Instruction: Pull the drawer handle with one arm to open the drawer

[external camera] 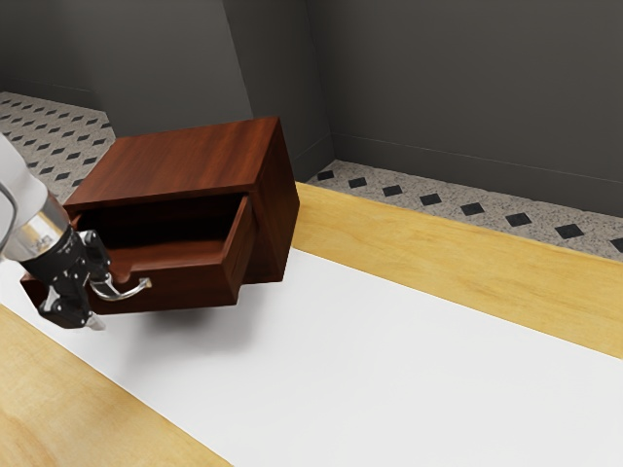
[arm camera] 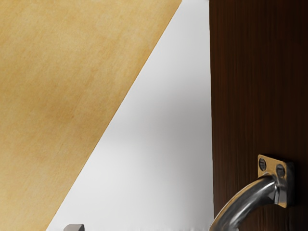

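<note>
The end effector [external camera: 91, 298] sat at the handle [external camera: 125, 288] of the half-open drawer [external camera: 180, 277] — grip impossible to tell; a loose hold risked slipping off mid-pull.

cabinet [external camera: 185, 161] 1 | drawer [external camera: 190, 284] 1 | handle [external camera: 131, 289] 1 | mount screws [arm camera: 263, 164] 2 | gripper [external camera: 97, 300] 1 | table [external camera: 467, 255] 1 | white mat [external camera: 389, 365] 1

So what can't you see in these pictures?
- Exterior view: the drawer's inside is in dark shadow, so contents unclear.
- Exterior view: the gripper covers one end of the handle.
- Wrist view: the lower edge cuts off the handle.
- Exterior view: the left edge cuts off the arm.
</note>
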